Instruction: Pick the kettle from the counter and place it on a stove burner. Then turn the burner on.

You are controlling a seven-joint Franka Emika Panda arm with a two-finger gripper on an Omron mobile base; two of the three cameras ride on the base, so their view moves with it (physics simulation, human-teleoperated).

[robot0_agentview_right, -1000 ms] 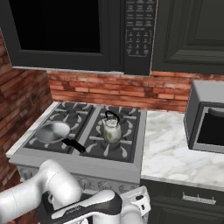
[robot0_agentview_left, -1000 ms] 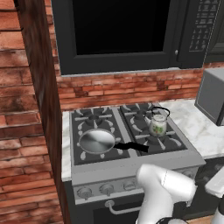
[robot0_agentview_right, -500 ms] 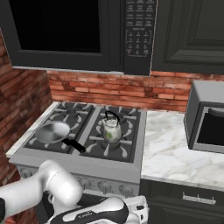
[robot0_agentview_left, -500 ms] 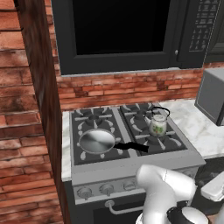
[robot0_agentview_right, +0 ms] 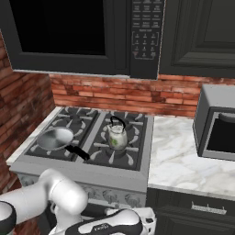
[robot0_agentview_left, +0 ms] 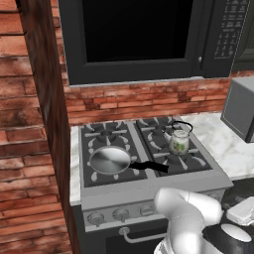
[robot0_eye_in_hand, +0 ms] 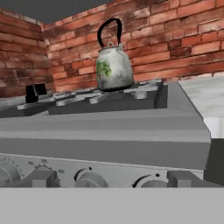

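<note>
While upright on the stove burner (robot0_agentview_left: 174, 155), the kettle (robot0_agentview_left: 179, 141) stands.

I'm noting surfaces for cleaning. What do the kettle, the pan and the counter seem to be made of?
Kettle: probably glazed enamel or ceramic, pale with green speckles, with a silvery lid and thin black wire handle. Pan: bare steel, judging by its shiny grey bowl; the black handle could be plastic. Counter: looks like polished white marble with faint grey veins, though it could be imitation.

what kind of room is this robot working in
A home-style kitchen, rendered. A four-burner gas stove carries a kettle and a frying pan; a black microwave hangs above it against a brick wall, and a white marble-like counter runs alongside.
</note>
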